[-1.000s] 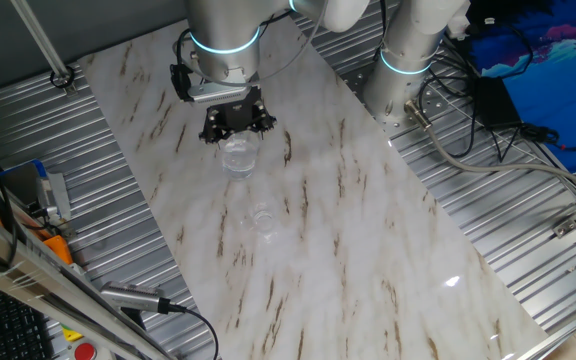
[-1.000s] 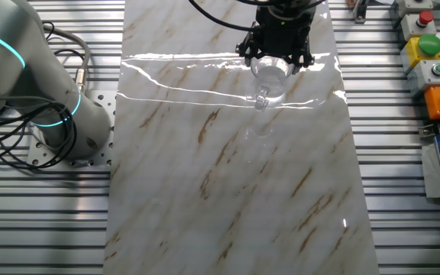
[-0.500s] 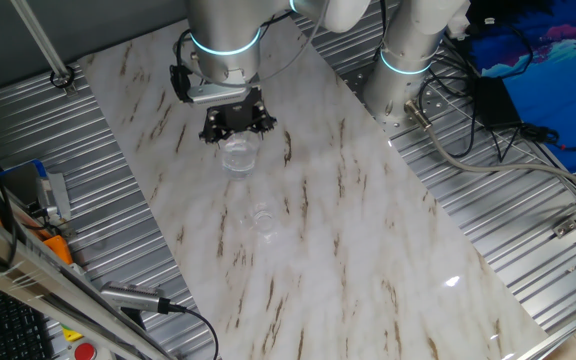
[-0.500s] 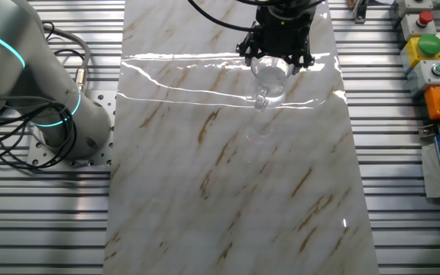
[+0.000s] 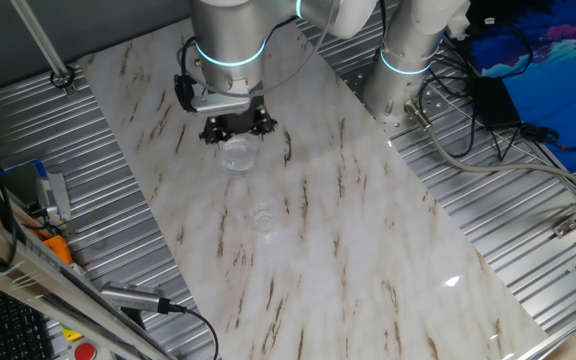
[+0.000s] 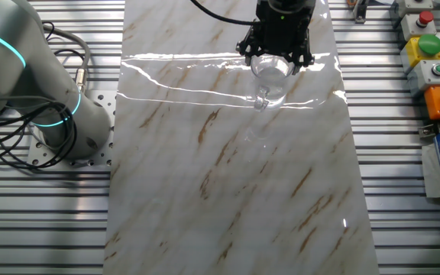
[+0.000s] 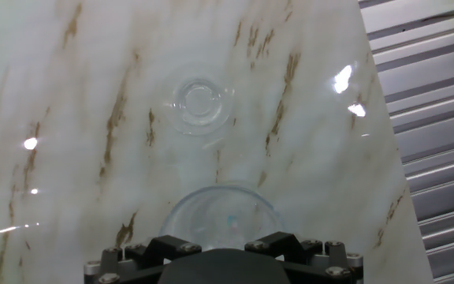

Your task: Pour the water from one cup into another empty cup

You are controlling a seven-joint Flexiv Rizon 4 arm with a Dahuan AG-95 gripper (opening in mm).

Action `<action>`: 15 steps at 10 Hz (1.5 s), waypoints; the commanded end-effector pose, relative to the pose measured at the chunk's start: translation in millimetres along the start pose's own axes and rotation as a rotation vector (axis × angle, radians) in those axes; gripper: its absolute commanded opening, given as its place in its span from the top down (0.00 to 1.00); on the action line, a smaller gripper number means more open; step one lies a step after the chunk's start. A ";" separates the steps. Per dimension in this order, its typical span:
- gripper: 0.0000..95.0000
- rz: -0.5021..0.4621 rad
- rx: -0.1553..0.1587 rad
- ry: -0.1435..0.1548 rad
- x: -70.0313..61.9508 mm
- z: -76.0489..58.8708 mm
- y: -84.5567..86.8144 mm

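Note:
The larger clear tumbler [image 5: 236, 154] hangs between the black fingers of my gripper [image 5: 236, 130], which is shut on it near the far end of the marble tabletop [image 5: 368, 250]. The other fixed view has the gripper [image 6: 275, 55] above the tumbler [image 6: 270, 75]. In the hand view the tumbler's round rim [image 7: 221, 214] fills the bottom centre, right in front of the gripper [image 7: 223, 251]. The water is barely visible inside it. The smaller empty cup [image 7: 200, 101] stands upright on the marble ahead, apart from the tumbler. It shows faintly as the small cup [image 5: 262, 217] and the small cup [image 6: 260, 136].
Ribbed metal table [image 5: 528, 210] surrounds the marble on all sides. A second arm's base [image 5: 408, 60] with cables stands at the back right. A control box with coloured buttons [image 6: 430, 57] sits beside the marble edge. Another arm's base [image 6: 44, 99] stands at the other side.
The arm's wrist has shifted slightly above the tumbler. The tumbler stays in the gripper at nearly the same spot. The small cup has not moved.

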State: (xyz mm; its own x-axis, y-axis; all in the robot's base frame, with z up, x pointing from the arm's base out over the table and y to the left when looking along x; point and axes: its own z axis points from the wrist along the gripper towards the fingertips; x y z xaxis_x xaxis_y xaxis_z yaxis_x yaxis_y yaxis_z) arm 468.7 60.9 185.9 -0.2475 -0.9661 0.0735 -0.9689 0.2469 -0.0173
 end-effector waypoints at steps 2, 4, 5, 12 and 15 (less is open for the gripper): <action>1.00 -0.002 -0.002 -0.004 0.2 -0.4 -0.1; 1.00 -0.006 -0.004 -0.003 0.2 -0.4 -0.1; 1.00 -0.007 -0.006 -0.001 0.2 -0.4 -0.1; 1.00 -0.024 -0.010 0.028 0.2 -0.4 -0.1; 1.00 -0.029 -0.013 0.027 -2.7 2.1 -2.9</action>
State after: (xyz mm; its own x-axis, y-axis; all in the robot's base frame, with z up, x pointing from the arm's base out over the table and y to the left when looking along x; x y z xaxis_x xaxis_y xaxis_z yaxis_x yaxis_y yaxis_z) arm 473.6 63.8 182.4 -0.2173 -0.9711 0.0990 -0.9759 0.2183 -0.0004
